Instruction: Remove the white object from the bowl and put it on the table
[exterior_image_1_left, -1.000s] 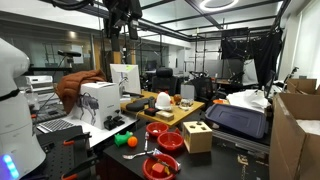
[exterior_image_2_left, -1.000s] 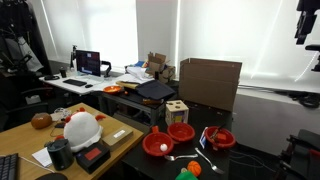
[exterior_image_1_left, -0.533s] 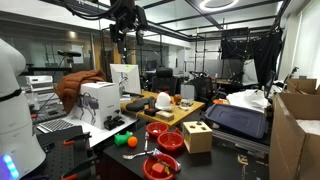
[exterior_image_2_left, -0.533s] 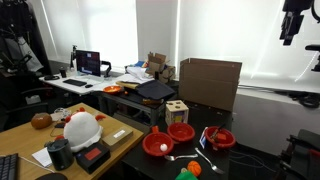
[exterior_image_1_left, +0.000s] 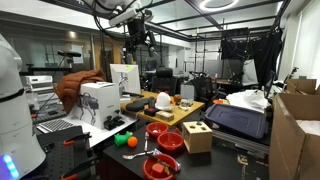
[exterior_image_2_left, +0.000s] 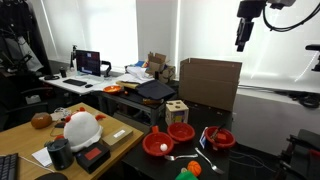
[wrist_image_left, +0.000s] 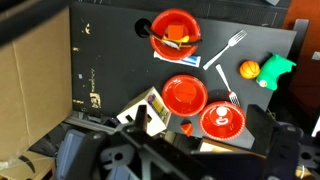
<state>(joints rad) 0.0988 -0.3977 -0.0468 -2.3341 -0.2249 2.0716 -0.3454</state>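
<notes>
The white object (wrist_image_left: 223, 117) is a small rounded lump lying in a red bowl (wrist_image_left: 222, 132) on the dark table (wrist_image_left: 110, 50). It also shows in the second exterior view (exterior_image_2_left: 163, 147) (exterior_image_1_left: 154, 131), in the bowl nearest the table end. My gripper (exterior_image_1_left: 138, 42) (exterior_image_2_left: 243, 36) hangs high above the table, far from the bowls. In the wrist view its fingers (wrist_image_left: 200, 125) stand apart and empty, with the bowl and the white object showing between them far below.
Two more red bowls (wrist_image_left: 184, 95) (wrist_image_left: 176, 30) stand nearby, the farther one holding small items. There are two forks (wrist_image_left: 228, 45), an orange ball (wrist_image_left: 249, 69), a green toy (wrist_image_left: 275, 68) and a wooden block box (wrist_image_left: 150, 108). Cardboard boxes (exterior_image_2_left: 208, 82) stand beside the table.
The arm has swung sideways overhead, carrying the gripper toward the space above the bowls and a little lower. Nothing on the table has moved.
</notes>
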